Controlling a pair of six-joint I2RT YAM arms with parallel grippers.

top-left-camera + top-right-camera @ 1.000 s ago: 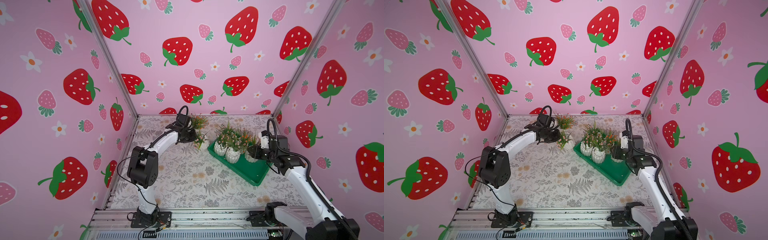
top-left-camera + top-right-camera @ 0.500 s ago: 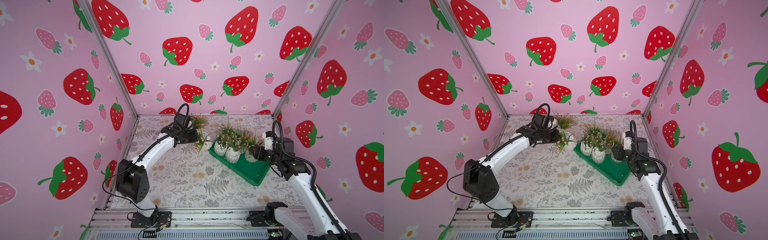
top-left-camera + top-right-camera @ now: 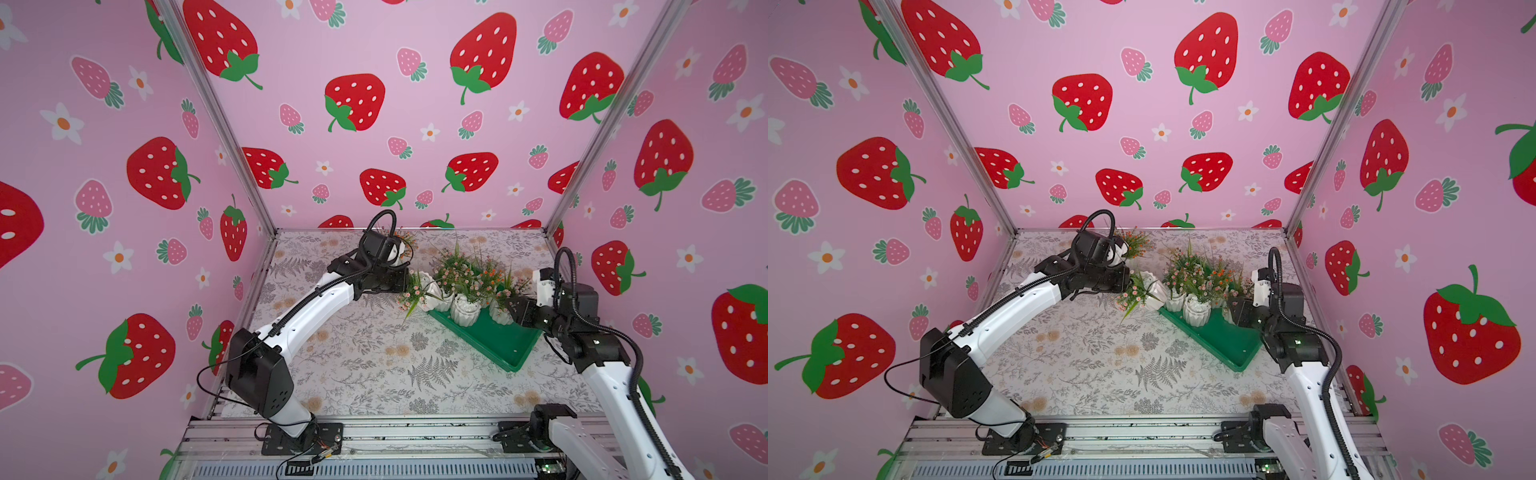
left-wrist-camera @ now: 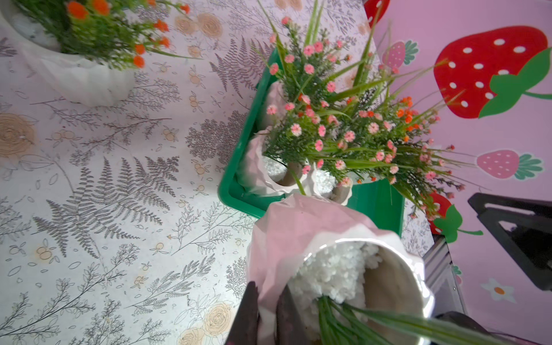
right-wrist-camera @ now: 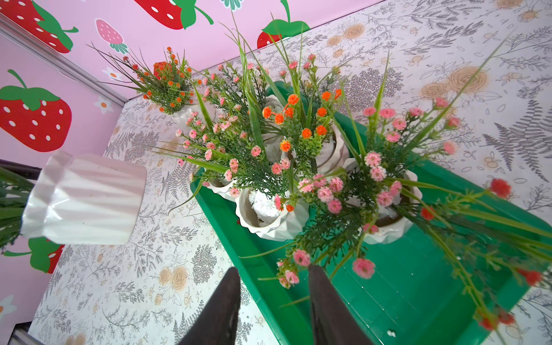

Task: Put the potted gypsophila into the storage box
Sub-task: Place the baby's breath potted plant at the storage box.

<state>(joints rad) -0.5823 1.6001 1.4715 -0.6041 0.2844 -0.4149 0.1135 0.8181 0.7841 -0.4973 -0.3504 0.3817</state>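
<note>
Box (image 3: 498, 345) holds several pots (image 5: 268, 221). Left gripper (image 4: 265, 298) clamps tilted pot (image 4: 313, 233) by rim, box's 10 o'clock. Right gripper (image 5: 273, 283) half-open, empty. Orange pot (image 5: 179, 101), 11 o'clock, not yet boxed.

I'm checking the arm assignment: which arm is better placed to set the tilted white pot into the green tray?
Left. The left gripper is shut on the rim of the tilted white pot, next to the end of the green tray. The right gripper hangs open and empty over the tray.
</note>
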